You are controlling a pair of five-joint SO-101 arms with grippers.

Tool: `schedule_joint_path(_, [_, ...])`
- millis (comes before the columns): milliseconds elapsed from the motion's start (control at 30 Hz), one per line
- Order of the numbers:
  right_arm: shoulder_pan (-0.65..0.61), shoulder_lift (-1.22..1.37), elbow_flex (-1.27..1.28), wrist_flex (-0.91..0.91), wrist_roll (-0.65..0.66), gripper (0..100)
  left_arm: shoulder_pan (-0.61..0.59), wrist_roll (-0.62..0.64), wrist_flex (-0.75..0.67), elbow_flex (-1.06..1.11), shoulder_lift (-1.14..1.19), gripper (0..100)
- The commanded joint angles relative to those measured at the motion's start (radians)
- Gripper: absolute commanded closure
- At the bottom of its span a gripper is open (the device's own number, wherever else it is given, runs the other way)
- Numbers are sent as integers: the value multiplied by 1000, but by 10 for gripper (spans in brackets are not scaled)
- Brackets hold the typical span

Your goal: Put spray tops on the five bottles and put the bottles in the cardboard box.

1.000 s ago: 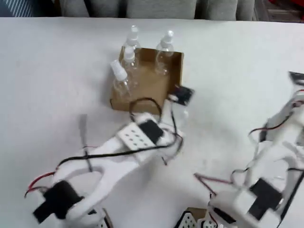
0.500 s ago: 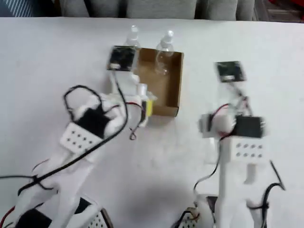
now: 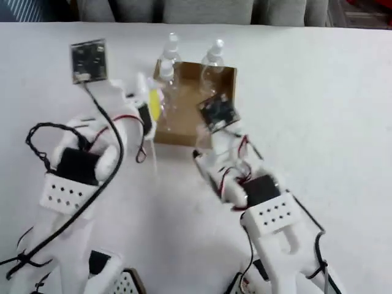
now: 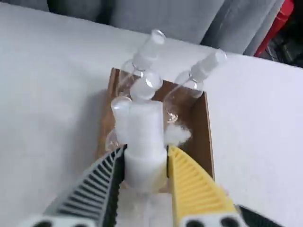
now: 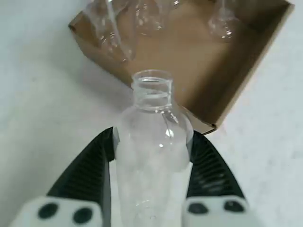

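Right now the coming move turns on a gap. The spray top [image 4: 142, 127] is clamped between the fingers of the left gripper [image 4: 145, 152], just beside the left wall of the cardboard box [image 3: 184, 122]. The uncapped bottle [image 5: 152, 156] it belongs on is pinched at its shoulders by the right gripper [image 5: 153, 136], against the box's near wall. Seen from above, the top lies to the left of the bottle and a little toward the far edge of the tabletop [image 3: 318, 92], with the box's near-left corner between them. The bottle's long axis runs out from the right gripper toward the box, with the open neck [image 5: 151, 87] leading. I cannot tell whether its base rests on the tabletop. The left arm carries the lighter piece and looks the likelier one to close the gap. Capped bottles [image 4: 208, 66] stand crowded along the box's left wall, close enough to be knocked, and the right arm's wrist camera [image 3: 215, 113] hangs over the box's near wall
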Motion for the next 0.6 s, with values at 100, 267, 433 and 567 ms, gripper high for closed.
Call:
schedule_joint_path(100, [-124, -27, 57, -50, -3, 981, -59, -3, -140, -21, -45, 976])
schedule_joint_path(267, [-185, -30, 89, -44, -3, 981, -53, -3, -227, -23, -45, 977])
schedule_joint_path(433, [-191, -142, 109, 31, -8, 981, -59, -3, -333, -11, -47, 979])
schedule_joint_path(567, [-186, -326, 209, 33, -8, 981, -51, -3, -446, 77, -96, 979])
